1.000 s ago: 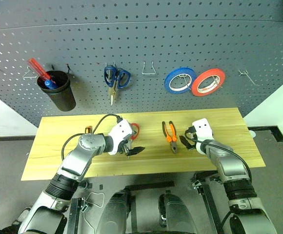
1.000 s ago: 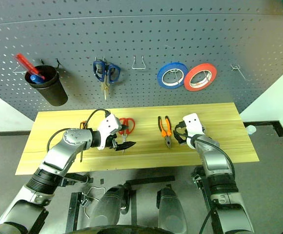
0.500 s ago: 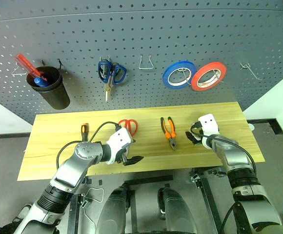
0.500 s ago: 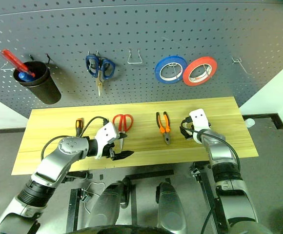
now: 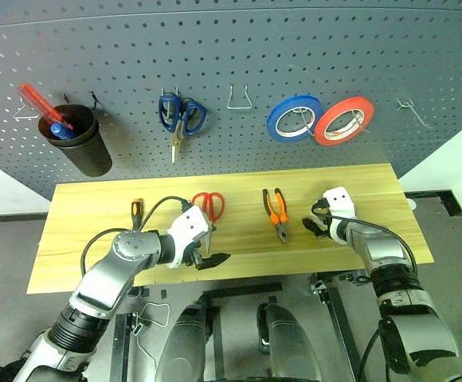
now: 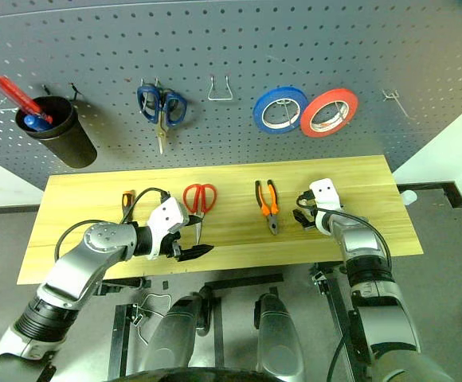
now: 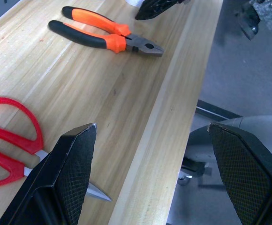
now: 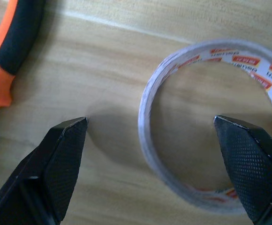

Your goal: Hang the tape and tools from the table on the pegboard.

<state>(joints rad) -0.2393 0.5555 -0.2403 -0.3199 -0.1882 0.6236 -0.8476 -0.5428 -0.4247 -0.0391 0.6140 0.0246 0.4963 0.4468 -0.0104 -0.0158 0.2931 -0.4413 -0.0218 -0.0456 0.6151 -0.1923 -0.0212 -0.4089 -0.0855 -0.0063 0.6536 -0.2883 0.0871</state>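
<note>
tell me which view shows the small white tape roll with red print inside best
The right wrist view: the small white tape roll with red print inside lies flat on the light wood table, its ring and lettering plain between the open right gripper fingers. In both eye views the gripper's white housing covers it. The left wrist view looks toward the pliers instead.

A workshop or tool-bench setup. A dark grey pegboard (image 5: 239, 48) with a grid of holes and metal hooks fills the wall, hung with blue-handled scissors (image 5: 181, 119), a blue tape roll (image 5: 294, 118), a red-orange tape roll (image 5: 343, 121) and a black cup (image 5: 78, 146) holding a red-handled screwdriver (image 5: 37, 102). Below it stands a light wood-grain bench (image 5: 95, 211) carrying pliers (image 5: 276, 213) and red-handled scissors (image 5: 209, 208).
</note>
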